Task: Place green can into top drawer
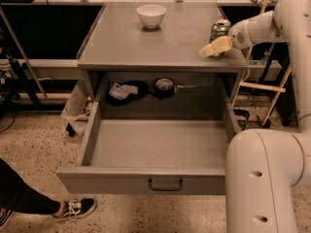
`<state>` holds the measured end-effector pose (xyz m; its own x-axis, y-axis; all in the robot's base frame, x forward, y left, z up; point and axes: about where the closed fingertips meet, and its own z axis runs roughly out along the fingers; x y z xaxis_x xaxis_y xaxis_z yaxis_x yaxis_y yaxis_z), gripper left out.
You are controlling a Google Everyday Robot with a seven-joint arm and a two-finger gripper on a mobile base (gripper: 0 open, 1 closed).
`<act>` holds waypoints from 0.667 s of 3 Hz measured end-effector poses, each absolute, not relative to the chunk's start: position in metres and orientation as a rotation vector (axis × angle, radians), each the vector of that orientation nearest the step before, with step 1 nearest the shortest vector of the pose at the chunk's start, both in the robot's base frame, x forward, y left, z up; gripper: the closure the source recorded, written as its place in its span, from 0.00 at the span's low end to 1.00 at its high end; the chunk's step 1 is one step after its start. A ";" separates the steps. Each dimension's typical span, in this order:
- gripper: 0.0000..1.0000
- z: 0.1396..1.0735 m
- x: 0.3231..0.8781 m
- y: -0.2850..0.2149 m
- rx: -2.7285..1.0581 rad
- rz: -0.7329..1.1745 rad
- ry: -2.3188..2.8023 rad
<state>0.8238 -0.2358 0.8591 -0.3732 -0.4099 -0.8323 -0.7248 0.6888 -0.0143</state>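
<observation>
1. One big white robot casing [265, 178] fills the near right corner, with two small holes showing in its side.
2. Near left, a black-and-white sneaker [74, 208] and a dark trouser leg [19, 198] stand on the speckled terrazzo floor [39, 144].
3. Next comes the top drawer [121, 181], pulled wide open toward us. Its black handle [165, 184] sits dead centre on the flat grey front, and only the plain grey bottom shows inside.
4. Behind the drawer, in the recess under the tabletop, lies a black pouch [138, 90] with a pale label [122, 91] on it, its writing too small to read. Just beside it is a round dark object [165, 85] with a thin rod pointing right.
5. Up on the grey tabletop [146, 42], at the front right corner, the green can [219, 29] stands upright with its silver top showing. It is close to the right edge and outside the drawer. The print on its side is too small to read.
6. The gripper [214, 46] is right up against the can's near side, on a white arm [272, 18] reaching in from the right. Whether it is clamped on the can or loose, I cannot tell.
7. Farther back, a white bowl [151, 15] sits at the centre rear of the tabletop, well apart from the can.
8. Off to the right of the table stands a wooden frame [262, 86], and the room behind is dark.
</observation>
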 end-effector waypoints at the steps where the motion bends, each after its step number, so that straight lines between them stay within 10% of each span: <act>1: 0.00 0.858 0.824 -0.233 -0.876 0.451 2.012; 2: 0.19 0.858 0.825 -0.233 -0.877 0.452 2.012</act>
